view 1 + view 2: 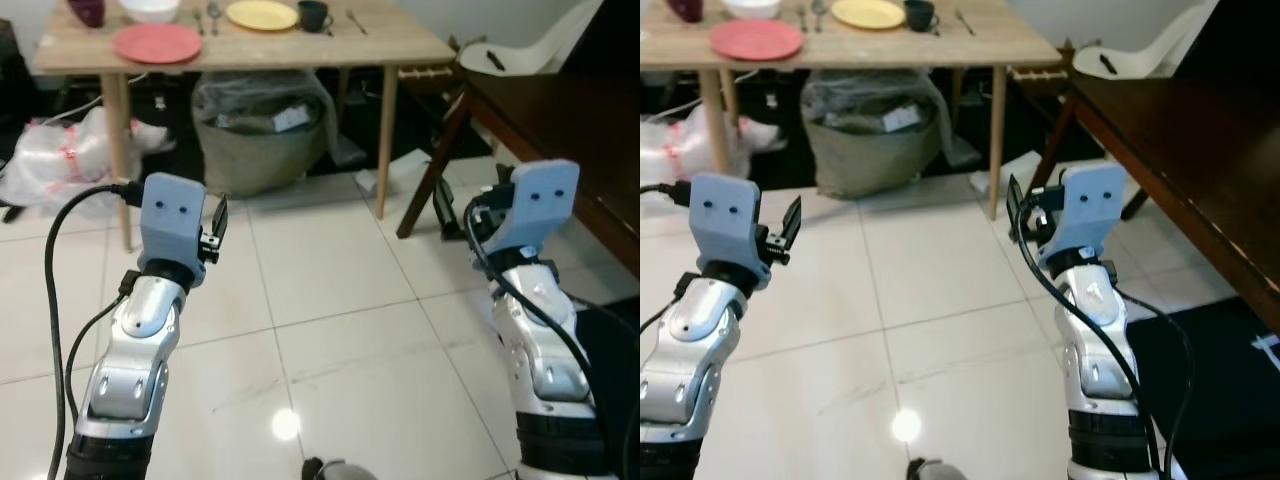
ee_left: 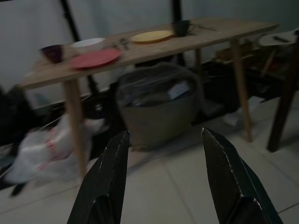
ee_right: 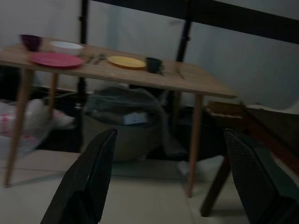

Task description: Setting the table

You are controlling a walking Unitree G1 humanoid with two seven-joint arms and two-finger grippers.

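Wooden table [image 1: 400,40] holds red plate [image 1: 158,43], yellow plate [image 1: 262,15], dark cup [image 1: 313,14].

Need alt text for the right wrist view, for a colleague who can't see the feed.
Dim view along the open right claw, its two black fingers framing a light wooden table across a tiled floor. On the table sit a purple cup, white bowl, red plate, yellow plate and dark mug; a bagged basket stands underneath.

Red plate [image 1: 756,40], yellow plate [image 1: 868,13] on wooden table [image 1: 970,45] (both arms raised).
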